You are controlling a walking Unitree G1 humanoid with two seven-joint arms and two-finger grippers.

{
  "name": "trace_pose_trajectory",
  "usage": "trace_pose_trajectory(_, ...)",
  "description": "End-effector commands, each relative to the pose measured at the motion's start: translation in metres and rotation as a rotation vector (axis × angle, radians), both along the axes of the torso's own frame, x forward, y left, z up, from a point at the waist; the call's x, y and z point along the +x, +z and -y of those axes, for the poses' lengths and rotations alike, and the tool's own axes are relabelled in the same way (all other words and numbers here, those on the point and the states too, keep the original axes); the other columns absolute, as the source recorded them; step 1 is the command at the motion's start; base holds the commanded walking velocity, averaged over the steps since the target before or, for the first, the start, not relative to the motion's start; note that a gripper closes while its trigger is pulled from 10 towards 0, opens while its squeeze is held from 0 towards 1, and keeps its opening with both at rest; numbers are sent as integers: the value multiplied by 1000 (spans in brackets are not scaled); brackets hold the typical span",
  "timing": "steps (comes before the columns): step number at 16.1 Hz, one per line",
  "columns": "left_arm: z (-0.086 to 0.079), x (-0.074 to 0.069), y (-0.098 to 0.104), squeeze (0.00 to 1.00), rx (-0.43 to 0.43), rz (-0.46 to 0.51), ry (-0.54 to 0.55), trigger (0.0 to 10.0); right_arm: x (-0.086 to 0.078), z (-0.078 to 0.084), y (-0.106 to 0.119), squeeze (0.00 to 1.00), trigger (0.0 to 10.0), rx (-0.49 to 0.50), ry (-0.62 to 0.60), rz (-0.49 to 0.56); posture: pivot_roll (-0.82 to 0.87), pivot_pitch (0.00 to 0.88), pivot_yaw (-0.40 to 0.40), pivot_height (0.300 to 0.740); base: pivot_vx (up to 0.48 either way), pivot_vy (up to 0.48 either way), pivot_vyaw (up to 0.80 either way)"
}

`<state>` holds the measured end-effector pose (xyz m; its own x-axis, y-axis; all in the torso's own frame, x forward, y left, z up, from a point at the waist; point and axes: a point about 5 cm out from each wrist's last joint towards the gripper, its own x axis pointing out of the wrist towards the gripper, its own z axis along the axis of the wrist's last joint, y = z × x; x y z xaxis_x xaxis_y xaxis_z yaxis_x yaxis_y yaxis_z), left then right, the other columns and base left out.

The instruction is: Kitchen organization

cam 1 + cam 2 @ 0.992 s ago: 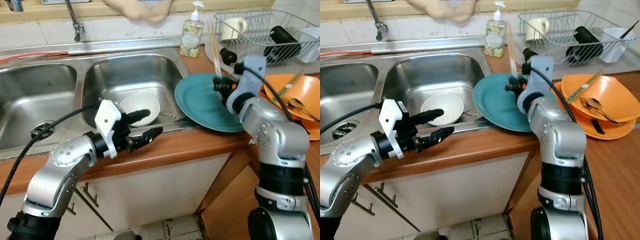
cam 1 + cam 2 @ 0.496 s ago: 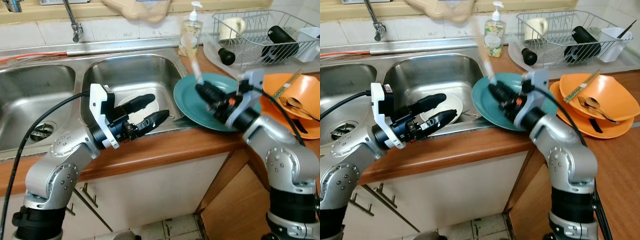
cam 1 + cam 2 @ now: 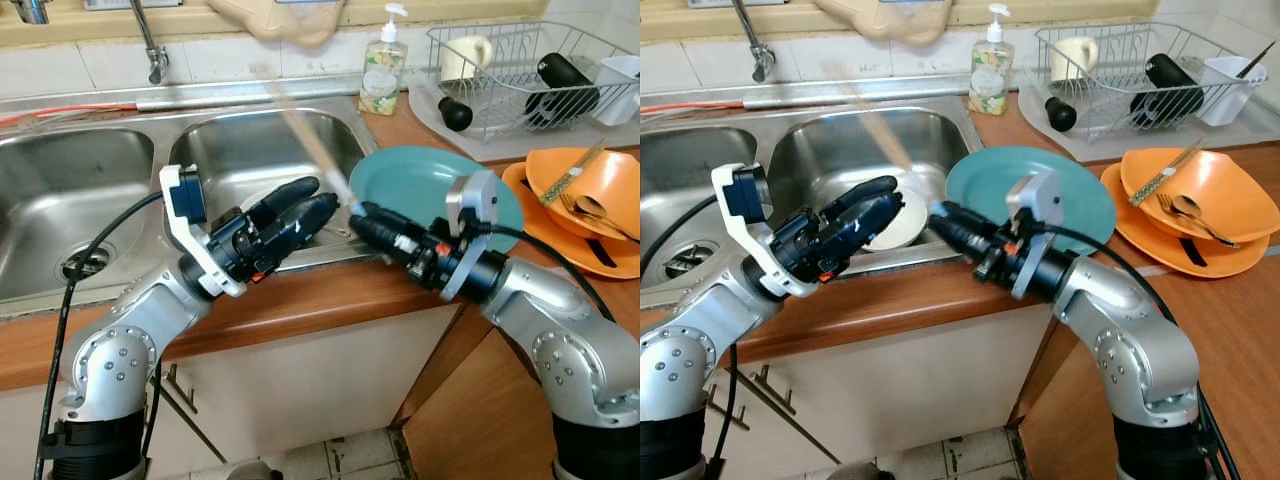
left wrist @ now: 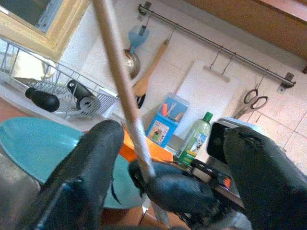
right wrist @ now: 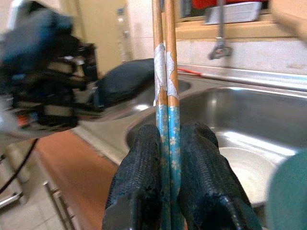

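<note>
A wooden countertop [image 3: 330, 300] runs along a double steel sink [image 3: 260, 150], with a soap bottle [image 3: 382, 62] and a wire drying rack [image 3: 520, 70] behind it and a stack of orange plates [image 3: 590, 200] off to the robot's right. A teal plate [image 3: 440, 195] leans over the sink's edge, and a white bowl [image 3: 902, 222] sits in the basin.

The step in hand looks like a handover of a pair of chopsticks [image 5: 165, 86] from one arm to the other above the sink's front rim. To do it well, the receiving side should close on the bare shaft well clear of the other fingers, and the giver should let go only once that hold is firm, or the sticks will likely drop into the basin.

The right gripper [image 3: 362, 218] has its jaws pinched tight on the blue patterned ends of the chopsticks, which slant up over the basin. The left gripper [image 3: 305, 200] faces it with jaws spread wide, the shaft passing just beyond its fingertips [image 4: 91, 163] without clear contact.
</note>
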<state>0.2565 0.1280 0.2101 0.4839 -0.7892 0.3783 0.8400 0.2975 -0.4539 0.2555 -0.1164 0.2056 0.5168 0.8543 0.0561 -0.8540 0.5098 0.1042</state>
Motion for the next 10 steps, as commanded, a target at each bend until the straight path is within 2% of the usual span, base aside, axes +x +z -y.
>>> trace_pose_trajectory(1,-1,1,0,0,-26,-25,-1,667,-6,-5,2,0,0,-12,48,27,-4,0,26,740,0,0,0)
trace_pose_trajectory(2,-1,1,1,0,-34,-28,-4,667,-7,-6,2,0,0,-18,55,28,-4,0,26,740,0,0,0)
trace_pose_trajectory(3,-2,1,2,0,-47,-41,-8,0,-9,-8,0,0,0,-36,73,37,-4,0,28,740,0,0,0)
trace_pose_trajectory(7,-9,0,3,0,-118,-68,26,0,-6,-14,-1,0,0,-81,71,59,-3,0,29,740,0,0,0)
trace_pose_trajectory(10,-11,-3,2,0,-117,-72,29,0,-5,-16,0,0,0,-84,73,67,9,0,19,740,0,0,0)
